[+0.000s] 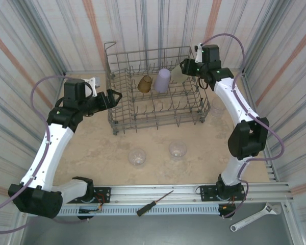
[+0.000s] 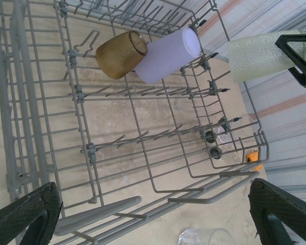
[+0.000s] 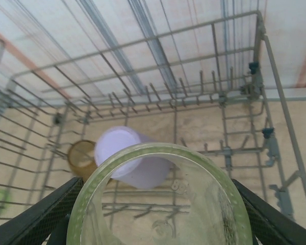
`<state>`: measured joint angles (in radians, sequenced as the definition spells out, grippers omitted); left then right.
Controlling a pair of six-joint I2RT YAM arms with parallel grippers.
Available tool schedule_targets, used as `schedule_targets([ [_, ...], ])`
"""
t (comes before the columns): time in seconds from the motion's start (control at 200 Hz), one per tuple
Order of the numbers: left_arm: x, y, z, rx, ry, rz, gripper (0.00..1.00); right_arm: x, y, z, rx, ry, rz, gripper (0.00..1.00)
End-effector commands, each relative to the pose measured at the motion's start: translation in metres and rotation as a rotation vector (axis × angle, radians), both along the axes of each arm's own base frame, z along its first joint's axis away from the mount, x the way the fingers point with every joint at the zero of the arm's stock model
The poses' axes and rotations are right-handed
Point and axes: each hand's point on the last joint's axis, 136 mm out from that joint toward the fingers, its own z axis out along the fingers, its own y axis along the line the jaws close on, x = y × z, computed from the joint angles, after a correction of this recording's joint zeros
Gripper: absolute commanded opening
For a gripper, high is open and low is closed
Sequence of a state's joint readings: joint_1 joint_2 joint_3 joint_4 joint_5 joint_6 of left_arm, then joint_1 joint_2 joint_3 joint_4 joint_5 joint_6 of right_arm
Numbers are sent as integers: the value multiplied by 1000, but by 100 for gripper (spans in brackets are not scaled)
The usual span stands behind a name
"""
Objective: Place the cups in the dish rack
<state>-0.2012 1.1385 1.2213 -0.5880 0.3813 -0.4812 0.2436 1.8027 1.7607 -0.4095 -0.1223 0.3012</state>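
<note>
Currently the grey wire dish rack (image 1: 123,109) holds an amber plastic tumbler (image 1: 144,83) and a lilac tumbler (image 1: 162,80). The right gripper (image 3: 158,217) pinches a yellow-green tumbler (image 3: 160,168), and the left gripper (image 2: 153,214) stands spread. Three clear tumblers (image 1: 137,156) (image 1: 177,149) stand outside.

We find the rack (image 1: 163,104) at the back of the table (image 1: 97,148), between the two arms. Inside it, toward the rear, the left rack cup (image 1: 145,83) and right rack cup (image 1: 162,80) lie side by side. The right hand (image 1: 189,67) grips a raised cup (image 3: 163,204) above the rack's right end; the left hand (image 1: 113,98) hangs just left of the rack. Before the rack, the near-left cup (image 1: 137,156) and near-right cup (image 1: 177,149) stand apart on the table. Nearest us lie a screwdriver (image 1: 154,203) and, right of it, a wrench (image 1: 255,217).
</note>
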Motion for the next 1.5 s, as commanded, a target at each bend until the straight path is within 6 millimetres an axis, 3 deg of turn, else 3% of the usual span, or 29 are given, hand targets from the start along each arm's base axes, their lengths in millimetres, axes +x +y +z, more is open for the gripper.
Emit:
schedule_targets([
  [0.0,-11,4,-3,6,4,-16,99,10,-15,-10,-147,20,-73,42],
  [0.055,-11,6,-4,1,6,-9,99,13,-13,-20,-179,46,-74,41],
  [0.08,-11,6,-5,-3,9,-8,99,17,-11,-11,-182,26,-78,41],
  [0.451,-10,9,-4,-19,11,4,98,41,-5,-36,-299,65,-98,41],
  [1.493,-6,13,-15,-9,45,27,99,71,23,-72,-334,75,-60,39],
])
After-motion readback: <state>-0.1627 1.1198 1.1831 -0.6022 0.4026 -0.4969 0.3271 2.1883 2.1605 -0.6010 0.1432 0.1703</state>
